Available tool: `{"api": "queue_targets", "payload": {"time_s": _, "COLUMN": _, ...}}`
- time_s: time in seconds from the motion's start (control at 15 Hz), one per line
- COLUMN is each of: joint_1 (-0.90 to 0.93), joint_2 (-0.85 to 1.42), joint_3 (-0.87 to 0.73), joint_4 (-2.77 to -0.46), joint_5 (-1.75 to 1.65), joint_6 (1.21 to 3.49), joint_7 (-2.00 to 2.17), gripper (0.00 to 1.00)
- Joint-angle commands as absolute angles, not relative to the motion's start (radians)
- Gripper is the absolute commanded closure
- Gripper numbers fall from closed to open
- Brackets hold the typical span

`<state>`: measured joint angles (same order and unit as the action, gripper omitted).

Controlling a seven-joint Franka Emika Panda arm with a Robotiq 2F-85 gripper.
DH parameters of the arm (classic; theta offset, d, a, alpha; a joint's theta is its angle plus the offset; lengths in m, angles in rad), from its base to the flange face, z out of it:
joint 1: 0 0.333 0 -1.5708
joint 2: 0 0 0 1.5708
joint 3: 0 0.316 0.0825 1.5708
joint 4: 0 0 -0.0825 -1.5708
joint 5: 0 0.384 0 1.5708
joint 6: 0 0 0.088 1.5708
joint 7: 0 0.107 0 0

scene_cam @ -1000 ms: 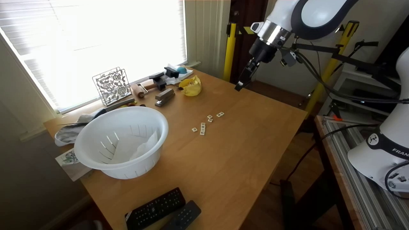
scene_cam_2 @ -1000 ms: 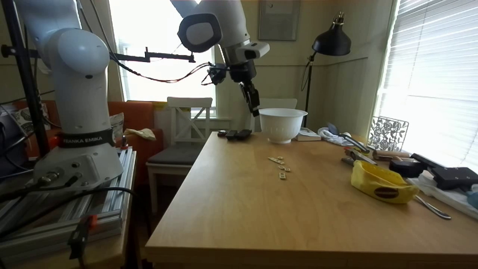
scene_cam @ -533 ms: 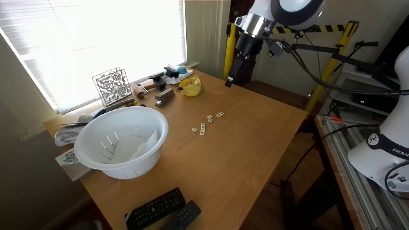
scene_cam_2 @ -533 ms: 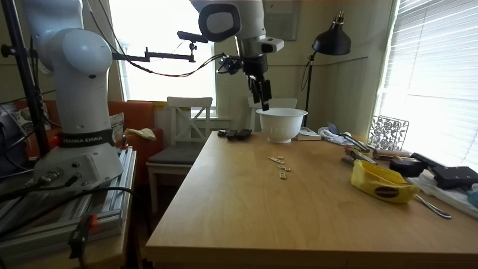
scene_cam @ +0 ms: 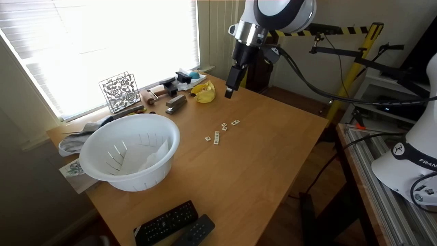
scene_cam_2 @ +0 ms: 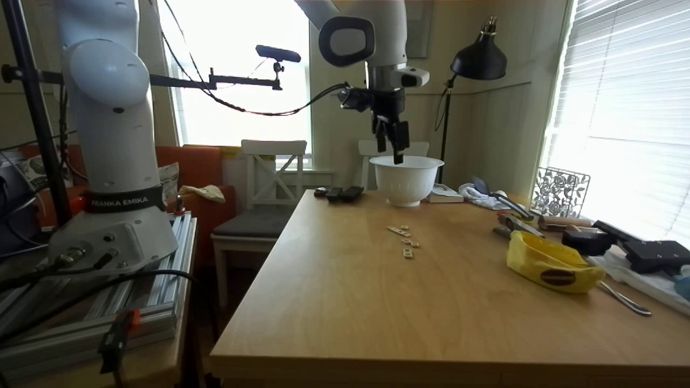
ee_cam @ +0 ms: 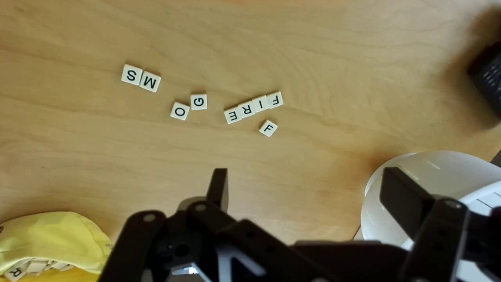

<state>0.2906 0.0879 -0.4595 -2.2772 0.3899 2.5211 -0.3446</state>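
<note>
The arm (scene_cam_2: 389,37) is stretched over the tabletop (scene_cam_2: 350,302) and angled downward. The end effector (ee_cam: 306,172) is released (its fingers (ee_cam: 405,199) are spread wide); the tiles (ee_cam: 246,109) are scattered lower down, on the tabletop.

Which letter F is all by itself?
The F tile beside the FIRE row: it touches no other tile, while the other F starts that row.

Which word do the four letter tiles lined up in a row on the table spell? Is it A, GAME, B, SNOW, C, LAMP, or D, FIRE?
D: in the wrist view the row of four tiles reads F, I, R, E, with a lone F tile lying apart beside it.
</note>
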Motion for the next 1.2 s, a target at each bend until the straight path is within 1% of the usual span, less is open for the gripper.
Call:
{"api": "queue_targets", "payload": {"time_s": 0.0, "joint_1": 0.083, "joint_2": 0.196, "joint_3": -0.260, "joint_4": -2.167, "joint_5": 0.392, "joint_6": 2.478, "joint_7": -0.362, "gripper": 0.00}}
{"api": "queue_targets", "payload": {"time_s": 0.2, "joint_1": -0.012, "joint_2": 0.235, "joint_3": -0.164, "joint_4": -2.124, "joint_5": 0.359, "joint_6": 2.457, "joint_7": -0.349, "gripper": 0.00}}
{"api": "queue_targets", "payload": {"time_s": 0.4, "joint_1": -0.063, "joint_2": 0.272, "joint_3": -0.109, "joint_4": -2.085, "joint_5": 0.326, "joint_6": 2.427, "joint_7": -0.345, "gripper": 0.00}}
{"api": "queue_targets", "payload": {"time_s": 0.8, "joint_1": -0.080, "joint_2": 0.303, "joint_3": -0.070, "joint_4": -2.060, "joint_5": 0.182, "joint_6": 2.361, "joint_7": -0.327, "gripper": 0.00}}
{"api": "queue_targets", "payload": {"time_s": 0.87, "joint_1": -0.093, "joint_2": 0.283, "joint_3": -0.058, "joint_4": -2.089, "joint_5": 0.218, "joint_6": 2.393, "joint_7": -0.335, "gripper": 0.00}}
{"api": "queue_targets", "payload": {"time_s": 1.13, "joint_1": -0.092, "joint_2": 0.287, "joint_3": -0.054, "joint_4": -2.088, "joint_5": 0.199, "joint_6": 2.391, "joint_7": -0.334, "gripper": 0.00}}
